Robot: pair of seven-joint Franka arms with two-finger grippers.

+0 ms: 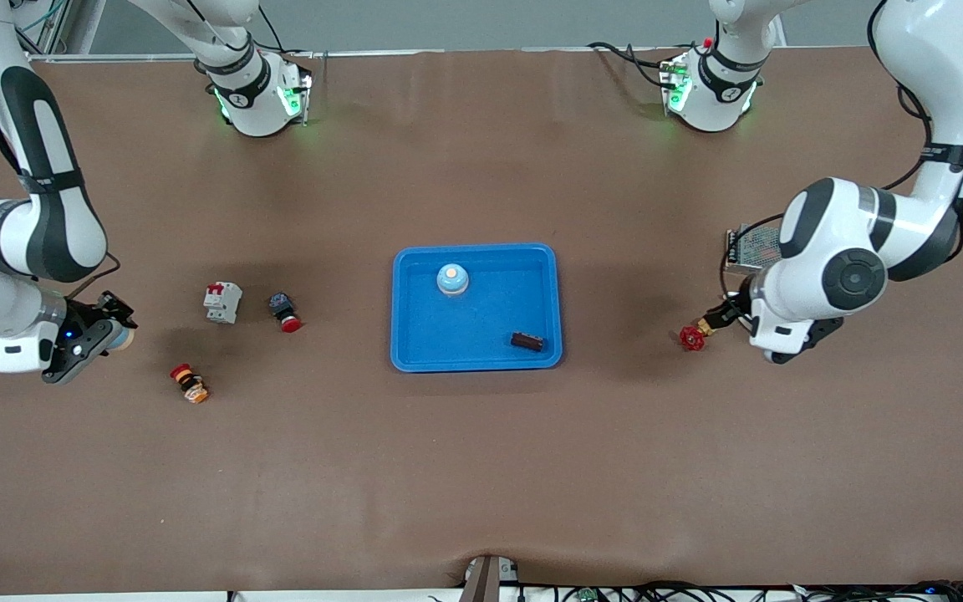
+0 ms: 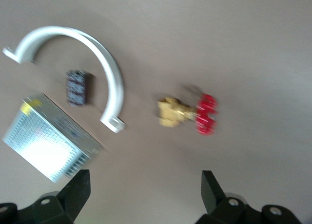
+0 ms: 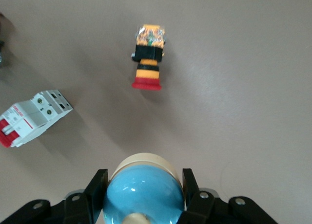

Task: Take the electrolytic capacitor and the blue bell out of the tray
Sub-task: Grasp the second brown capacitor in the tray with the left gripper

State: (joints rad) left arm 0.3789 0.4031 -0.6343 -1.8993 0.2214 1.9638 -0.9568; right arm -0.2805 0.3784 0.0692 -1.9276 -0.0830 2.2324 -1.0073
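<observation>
A blue tray (image 1: pixel 415 351) lies mid-table. In it stand a blue bell (image 1: pixel 452 279) and a small dark capacitor (image 1: pixel 527 340). My right gripper (image 1: pixel 114 334) hangs over the table toward the right arm's end, shut on a second blue bell with a cream base (image 3: pixel 144 195); its fingers (image 3: pixel 96 185) press the bell's sides. My left gripper (image 2: pixel 144 177) is open and empty, over bare table beside a red-handled brass valve (image 1: pixel 693 336), which also shows in the left wrist view (image 2: pixel 187 114). In the front view its black fingers show.
Near the right gripper lie a white circuit breaker (image 1: pixel 222 302), a red push button (image 1: pixel 284 311) and a yellow-black emergency button (image 1: pixel 190 383). Near the left gripper lie a metal power supply (image 2: pixel 48 143), a white curved clamp (image 2: pixel 105 63) and a small dark block (image 2: pixel 78 87).
</observation>
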